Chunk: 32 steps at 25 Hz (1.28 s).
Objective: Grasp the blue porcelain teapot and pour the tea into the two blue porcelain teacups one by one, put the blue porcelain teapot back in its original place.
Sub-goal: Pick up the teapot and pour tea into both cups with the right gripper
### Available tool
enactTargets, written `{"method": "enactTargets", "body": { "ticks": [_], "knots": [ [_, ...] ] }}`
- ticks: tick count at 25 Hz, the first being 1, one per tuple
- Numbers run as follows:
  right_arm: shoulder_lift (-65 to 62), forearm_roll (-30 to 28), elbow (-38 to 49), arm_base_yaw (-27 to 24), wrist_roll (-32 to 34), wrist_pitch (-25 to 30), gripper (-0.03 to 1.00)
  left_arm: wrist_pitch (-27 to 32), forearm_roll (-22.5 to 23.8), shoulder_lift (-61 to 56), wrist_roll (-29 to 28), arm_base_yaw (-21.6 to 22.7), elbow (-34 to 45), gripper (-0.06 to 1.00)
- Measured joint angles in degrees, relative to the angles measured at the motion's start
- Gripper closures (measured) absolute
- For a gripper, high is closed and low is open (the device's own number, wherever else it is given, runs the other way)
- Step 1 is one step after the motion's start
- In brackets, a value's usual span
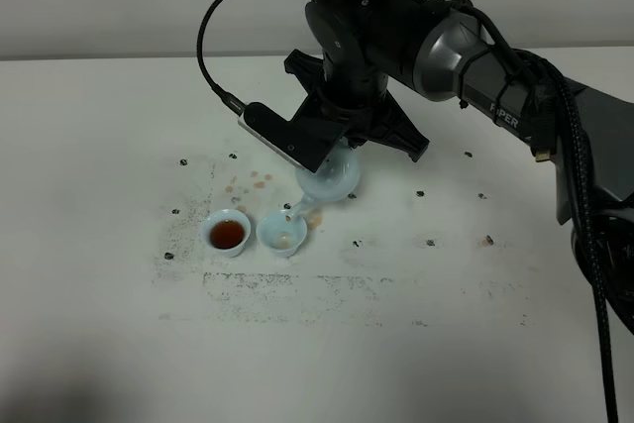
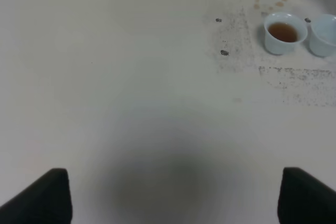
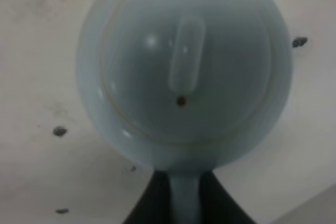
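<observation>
The blue porcelain teapot (image 1: 329,181) hangs tilted above the table, its spout down over the right one of the two teacups (image 1: 282,235). That cup holds a little tea. The left teacup (image 1: 227,233) is full of brown tea. In the right wrist view the teapot (image 3: 184,72) fills the frame, lid towards the camera. Its loop handle (image 3: 184,195) is pinched by my right gripper (image 3: 184,205), which is shut on it. My left gripper (image 2: 178,203) stands open over bare table, well away from the tea-filled cup (image 2: 284,32) and the other cup (image 2: 324,34).
The white table (image 1: 446,344) carries scattered dark marks and a few brown tea drops (image 1: 253,183) behind the cups. A black cable (image 1: 213,37) loops above the right wrist. The right arm (image 1: 515,96) reaches in from the right edge.
</observation>
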Motion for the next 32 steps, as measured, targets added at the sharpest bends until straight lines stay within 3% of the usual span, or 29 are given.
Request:
{"method": "enactTargets", "body": {
  "ticks": [14,32],
  "knots": [
    [0.0,-6.5,0.0,1.2,5.8,-1.0,0.92,0.0,0.0,0.0,0.0,0.0,0.0,0.19],
    [0.0,-8.2,0.0,2.6,8.1,0.7,0.92,0.0,0.0,0.0,0.0,0.0,0.0,0.19]
  ]
}}
